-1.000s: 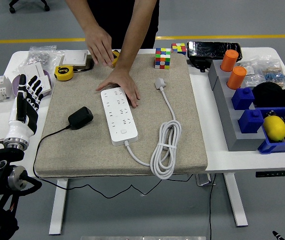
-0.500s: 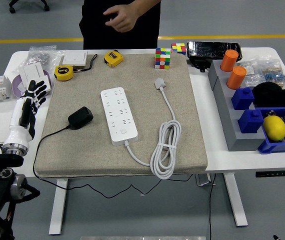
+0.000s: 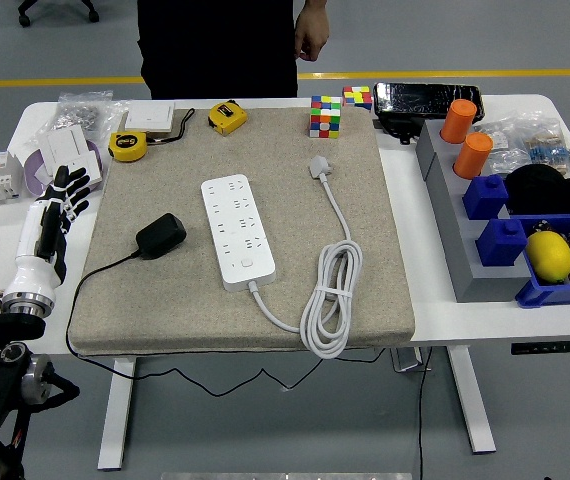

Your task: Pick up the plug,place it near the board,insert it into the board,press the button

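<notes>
A black plug adapter (image 3: 161,235) lies on the beige mat (image 3: 385,270), its thin black cable trailing off the mat's front left. To its right lies the white power strip (image 3: 237,231), its round button (image 3: 248,265) near the front end. The strip's white cord (image 3: 330,300) is coiled at the right and ends in a white plug (image 3: 319,166). My left hand (image 3: 57,205) rests over the table's left edge, left of the mat, fingers spread and holding nothing. The right hand is out of view.
A person stands at the far side, one hand (image 3: 311,40) hanging by the body. Two yellow tape measures (image 3: 128,146), a white switch plate (image 3: 150,117) and two colour cubes (image 3: 326,115) sit at the back. Orange cylinders (image 3: 473,155), blue bins (image 3: 565,285) and a lemon (image 3: 550,255) crowd the right.
The person's hands left the power strip and tape measure and drew back to the body. My left hand slid slightly back at the left edge.
</notes>
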Action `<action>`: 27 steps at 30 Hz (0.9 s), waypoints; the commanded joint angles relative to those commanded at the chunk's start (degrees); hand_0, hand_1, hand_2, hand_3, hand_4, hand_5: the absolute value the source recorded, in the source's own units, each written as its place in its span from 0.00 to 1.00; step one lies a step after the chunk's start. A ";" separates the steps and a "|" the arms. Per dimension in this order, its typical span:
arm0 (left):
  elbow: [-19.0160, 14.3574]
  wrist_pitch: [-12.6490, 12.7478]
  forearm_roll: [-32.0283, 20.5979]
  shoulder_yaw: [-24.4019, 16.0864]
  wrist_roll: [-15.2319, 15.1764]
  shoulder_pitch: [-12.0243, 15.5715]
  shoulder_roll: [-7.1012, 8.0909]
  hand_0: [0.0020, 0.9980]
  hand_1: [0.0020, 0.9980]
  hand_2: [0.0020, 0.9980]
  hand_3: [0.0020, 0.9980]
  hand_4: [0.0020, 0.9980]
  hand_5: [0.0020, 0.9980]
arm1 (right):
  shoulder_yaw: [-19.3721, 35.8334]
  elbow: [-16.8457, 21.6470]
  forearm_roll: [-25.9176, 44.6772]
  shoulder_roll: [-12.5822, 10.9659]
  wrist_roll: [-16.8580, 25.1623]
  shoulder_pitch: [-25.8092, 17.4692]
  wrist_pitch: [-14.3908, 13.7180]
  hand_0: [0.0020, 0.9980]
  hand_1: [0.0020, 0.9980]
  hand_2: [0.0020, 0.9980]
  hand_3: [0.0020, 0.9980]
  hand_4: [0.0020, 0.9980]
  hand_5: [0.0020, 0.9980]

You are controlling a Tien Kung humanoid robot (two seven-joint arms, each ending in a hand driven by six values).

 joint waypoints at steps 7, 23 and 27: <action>0.24 0.09 0.37 0.69 0.19 0.33 0.02 0.83 0.86 0.83 0.78 1.00 1.00 | -1.25 0.00 0.12 -0.61 -0.40 -0.40 0.72 0.89 0.80 0.78 0.80 1.00 1.00; 0.44 0.01 1.54 0.92 1.03 0.30 0.29 0.81 0.85 0.81 0.77 0.99 0.89 | -2.03 0.00 1.13 -0.70 -0.26 -0.60 2.66 0.87 0.78 0.77 0.80 1.00 1.00; 0.45 -0.21 1.83 0.94 1.38 0.03 0.51 0.81 0.85 0.81 0.77 0.99 0.89 | -3.40 0.00 2.48 -0.73 0.08 -0.94 2.76 0.87 0.78 0.77 0.80 1.00 1.00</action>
